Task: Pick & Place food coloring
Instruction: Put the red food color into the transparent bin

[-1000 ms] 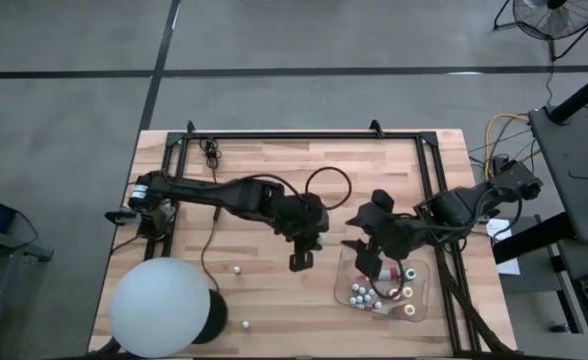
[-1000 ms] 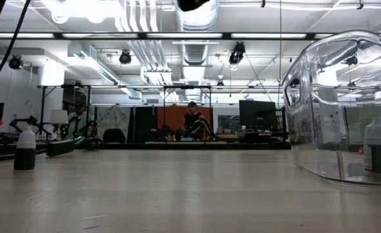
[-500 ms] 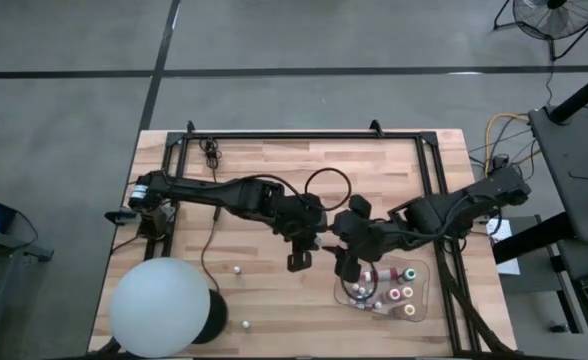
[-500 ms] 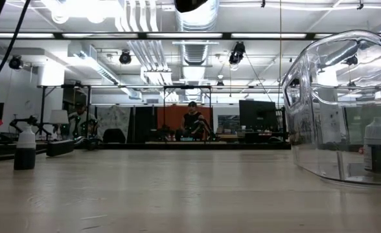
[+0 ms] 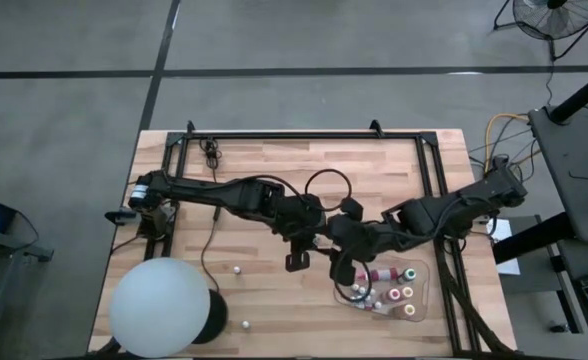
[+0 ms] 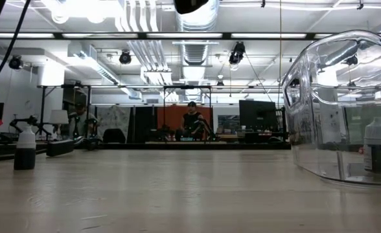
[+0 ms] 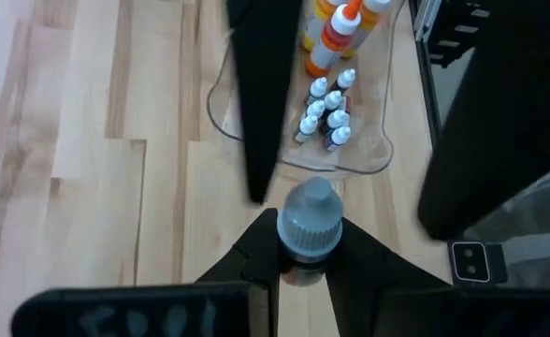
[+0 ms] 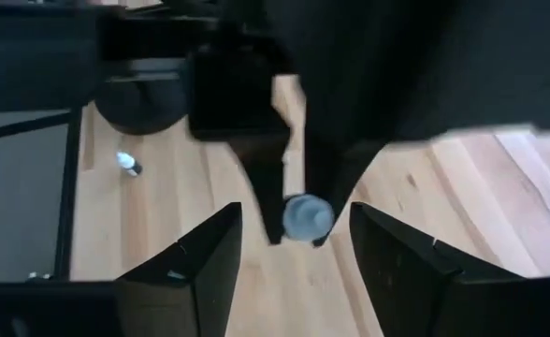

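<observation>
Gripping a grey-capped bottle [image 7: 308,234], left gripper [image 5: 309,240] hangs mid-table. Right gripper [image 5: 342,262] faces it, fingers spread either side of the cap, beside the tray [image 5: 419,300].

The left gripper [image 5: 302,252] and right gripper [image 5: 336,262] are seen close together at mid-table. Small bottles [image 5: 394,295] are held in a clear tray [image 5: 426,300]. A white ball [image 5: 161,305] sits near two loose bottles [image 5: 236,269].

Pale matt wood-plank table [image 5: 274,180]; clear glossy plastic tray [image 5: 421,305]
</observation>
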You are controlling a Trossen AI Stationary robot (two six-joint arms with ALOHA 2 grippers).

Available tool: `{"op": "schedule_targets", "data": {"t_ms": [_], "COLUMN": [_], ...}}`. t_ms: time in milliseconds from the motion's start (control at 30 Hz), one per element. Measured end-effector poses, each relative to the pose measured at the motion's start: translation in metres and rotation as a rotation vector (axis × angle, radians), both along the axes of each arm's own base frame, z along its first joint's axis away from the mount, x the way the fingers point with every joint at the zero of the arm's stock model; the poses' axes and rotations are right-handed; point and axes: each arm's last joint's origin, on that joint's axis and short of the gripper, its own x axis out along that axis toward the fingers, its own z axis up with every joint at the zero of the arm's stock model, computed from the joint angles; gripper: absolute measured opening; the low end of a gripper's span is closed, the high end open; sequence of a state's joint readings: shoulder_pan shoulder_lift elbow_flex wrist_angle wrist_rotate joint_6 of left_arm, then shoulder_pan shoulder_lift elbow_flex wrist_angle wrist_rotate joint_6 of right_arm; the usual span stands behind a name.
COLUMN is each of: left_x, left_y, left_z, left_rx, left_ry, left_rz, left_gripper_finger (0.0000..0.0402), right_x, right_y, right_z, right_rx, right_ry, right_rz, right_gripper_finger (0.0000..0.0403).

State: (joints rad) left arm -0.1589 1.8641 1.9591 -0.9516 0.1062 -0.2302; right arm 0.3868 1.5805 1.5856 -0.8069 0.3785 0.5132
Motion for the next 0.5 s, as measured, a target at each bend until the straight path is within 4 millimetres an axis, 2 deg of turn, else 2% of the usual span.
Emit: {"op": "schedule_targets", "data": {"t_ms": [500], "left_x": [-0.0002], "left_y": [-0.0001], "left_z": [-0.0016], "left_rx": [0.001], "left_ry": [0.011], "left_rz": [-0.003], "left_gripper_finger": [0.0039], "right_x": [0.0076], "right_y": [0.0], "right_z": [-0.0082], "right_rx": [-0.006], "right_ry": [0.022], "right_rz": [0.014], "right_gripper_finger": [0.0156]}}
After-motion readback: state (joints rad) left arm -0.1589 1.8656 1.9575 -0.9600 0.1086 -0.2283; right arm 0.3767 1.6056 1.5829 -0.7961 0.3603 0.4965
